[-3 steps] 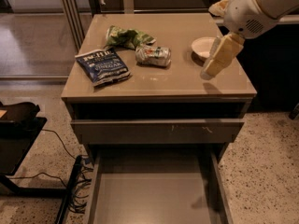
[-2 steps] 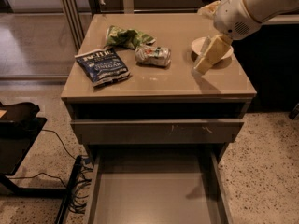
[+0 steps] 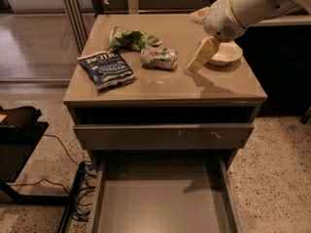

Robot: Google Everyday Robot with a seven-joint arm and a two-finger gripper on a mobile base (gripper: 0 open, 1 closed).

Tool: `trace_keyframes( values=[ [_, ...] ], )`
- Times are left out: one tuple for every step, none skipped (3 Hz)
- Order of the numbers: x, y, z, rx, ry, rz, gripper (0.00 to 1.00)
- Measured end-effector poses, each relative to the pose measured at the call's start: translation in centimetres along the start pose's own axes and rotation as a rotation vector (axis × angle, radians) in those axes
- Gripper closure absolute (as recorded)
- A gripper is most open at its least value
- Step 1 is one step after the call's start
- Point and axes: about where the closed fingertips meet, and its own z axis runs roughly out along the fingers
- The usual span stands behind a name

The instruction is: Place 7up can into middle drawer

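Note:
The 7up can [image 3: 159, 58] lies on its side on the tan cabinet top [image 3: 165, 86], silvery-white with green print, just right of the wrinkly green snack bag. My gripper [image 3: 198, 58] hangs from the white arm over the top, a short way right of the can, apart from it and holding nothing. The middle drawer [image 3: 160, 203] is pulled out at the bottom of the view, a wide grey-brown tray with a bare flat floor.
A green snack bag [image 3: 132, 38] and a dark blue chip bag [image 3: 106, 69] lie left of the can. A white bowl [image 3: 227, 56] sits behind the gripper. A drawer with a scratched front panel [image 3: 165, 135] is above the open one. Cables lie on the floor at left.
The arm has swung left across the cabinet top, bringing the gripper from the right edge, past the bowl, to close beside the can. The can and bags have not moved.

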Motion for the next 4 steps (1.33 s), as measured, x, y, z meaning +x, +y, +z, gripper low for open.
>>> trace_keyframes(
  values=[
    [-0.2,-1.1,2.0,-0.014,-0.019,0.002,0.00],
    [0.0,-2.2,4.1,0.012,0.015,0.016,0.00],
    [0.9,-3.5,6.2,0.058,0.055,0.059,0.00],
    [1.6,-4.6,8.0,0.100,0.069,0.105,0.00]
  ],
)
